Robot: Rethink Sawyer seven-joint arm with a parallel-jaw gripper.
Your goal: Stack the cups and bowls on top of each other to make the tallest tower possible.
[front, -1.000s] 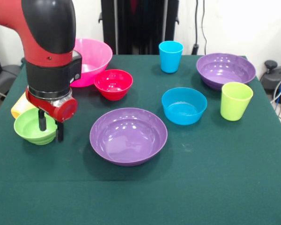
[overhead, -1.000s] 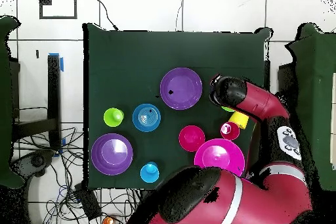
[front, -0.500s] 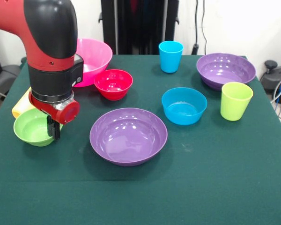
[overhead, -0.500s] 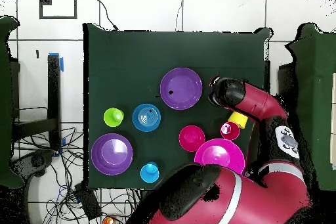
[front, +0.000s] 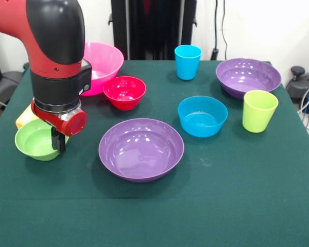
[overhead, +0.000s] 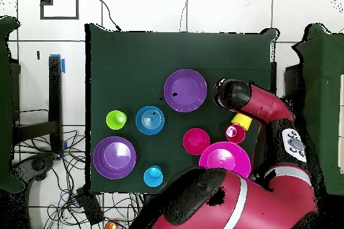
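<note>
My gripper (front: pixel 57 145) is at the table's left in the front view, shut on the right rim of the small green bowl (front: pixel 33 139). The yellow cup (front: pixel 24 116) lies on its side just behind that bowl; it also shows in the overhead view (overhead: pixel 242 120). The pink bowl (front: pixel 100 62), red bowl (front: pixel 124 92), near purple bowl (front: pixel 141 149), blue bowl (front: pixel 202 116), far purple bowl (front: pixel 248 76), blue cup (front: pixel 187 62) and lime green cup (front: pixel 259 110) stand apart, none stacked. The red cup (overhead: pixel 234 133) shows only in the overhead view, beside the pink bowl (overhead: pixel 224 160).
The dark green table (front: pixel 221 195) is bare along its front in the front view. My arm (overhead: pixel 259 105) covers the green bowl in the overhead view. Cables and a black stand lie beyond the table's far edge.
The two fingers that straddled the green bowl's rim a second ago have come together on it. The wrist has barely moved; the yellow cup looks about the same.
</note>
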